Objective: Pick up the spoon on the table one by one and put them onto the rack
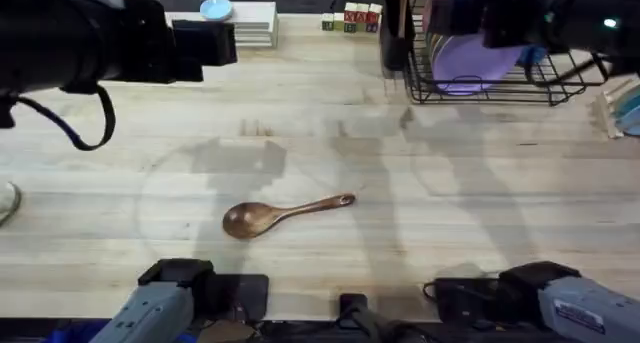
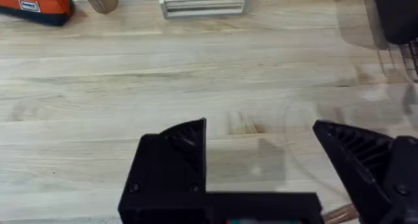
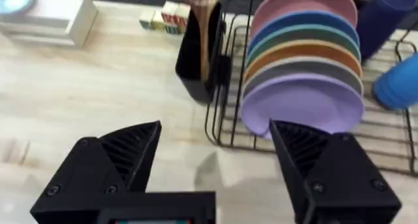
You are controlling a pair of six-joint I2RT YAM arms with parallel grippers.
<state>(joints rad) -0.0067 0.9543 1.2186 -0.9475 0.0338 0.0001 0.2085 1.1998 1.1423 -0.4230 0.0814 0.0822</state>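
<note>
Lying flat on the pale wooden counter (image 1: 470,203), a brown wooden spoon (image 1: 282,214) rests near the middle front edge, its oval bowl toward the left arm's side and its slender handle pointing to the right and slightly away from the bases. No tool touches it.

The left tool (image 2: 274,162) hangs above bare planks with its black fingers spread wide and nothing between them; in the overhead view the left arm shows large and dark across the upper left corner. The right tool (image 3: 212,159) is likewise released, its two black fingers well apart and empty, held over the counter just in front of the rack.

The black wire rack (image 1: 500,83) stands at the far right of the counter. In the right wrist view, a row of colourful round plates (image 3: 307,67) stands upright in it, the nearest one lilac. A tall black utensil cup (image 3: 196,54) sits at the rack's left end, with a wooden handle (image 3: 204,15) standing in it. Blue cups (image 3: 395,87) sit beyond the plates. A white stacked tray stand (image 1: 245,25) sits at the far edge, and small blocks (image 1: 352,19) lie beside the rack.
</note>
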